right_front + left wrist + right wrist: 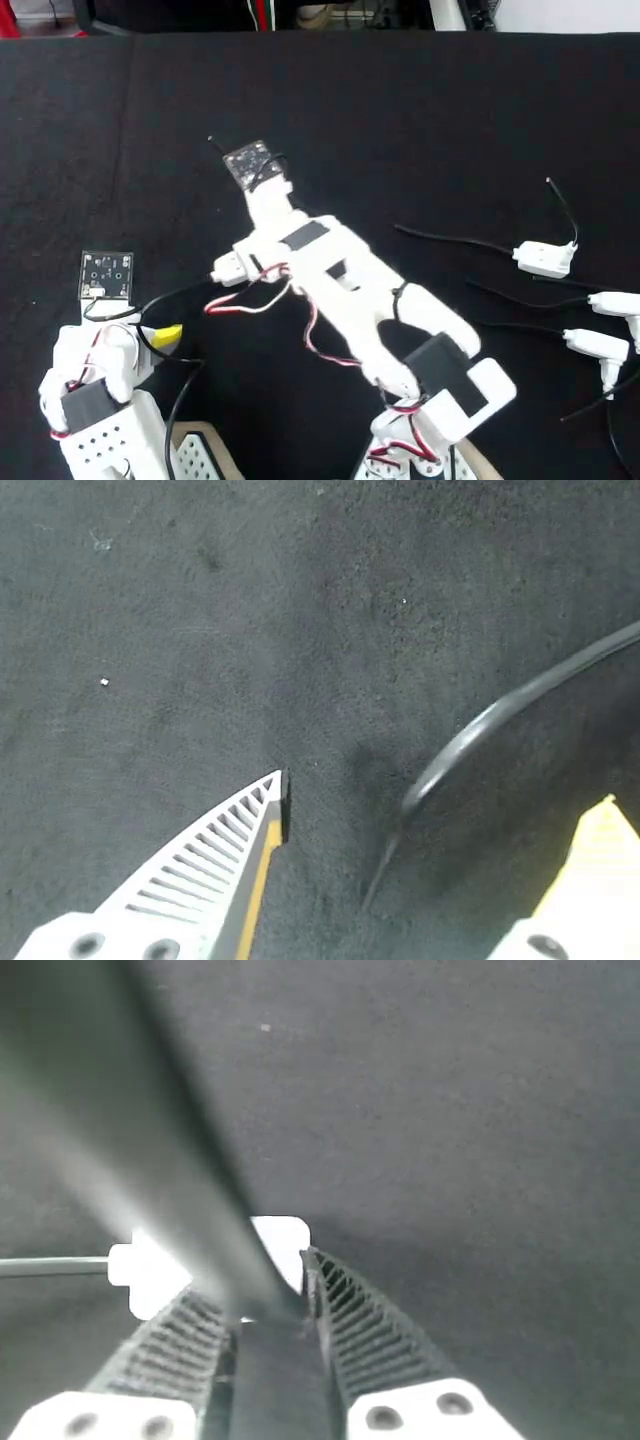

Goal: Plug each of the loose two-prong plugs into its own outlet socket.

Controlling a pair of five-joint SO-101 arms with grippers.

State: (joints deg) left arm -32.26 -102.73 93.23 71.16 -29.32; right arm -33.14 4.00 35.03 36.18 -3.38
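My right gripper [265,1285] is shut on a black cord at the table's middle. Just past the fingertips [312,1265] lies a white plug [150,1272], its thin cord leading away. A blurred black cable [150,1150] crosses close to the camera. My left gripper [430,825] is open, low over the cloth with a black cord [470,740] between its fingers. Three loose white plugs [545,259] lie at the right.
Black cloth covers the table [400,110]. The loose plugs' black cords [450,240] trail leftward toward the right arm's middle. Red and white wires [250,300] hang from the right arm. The table's far edge runs along the top.
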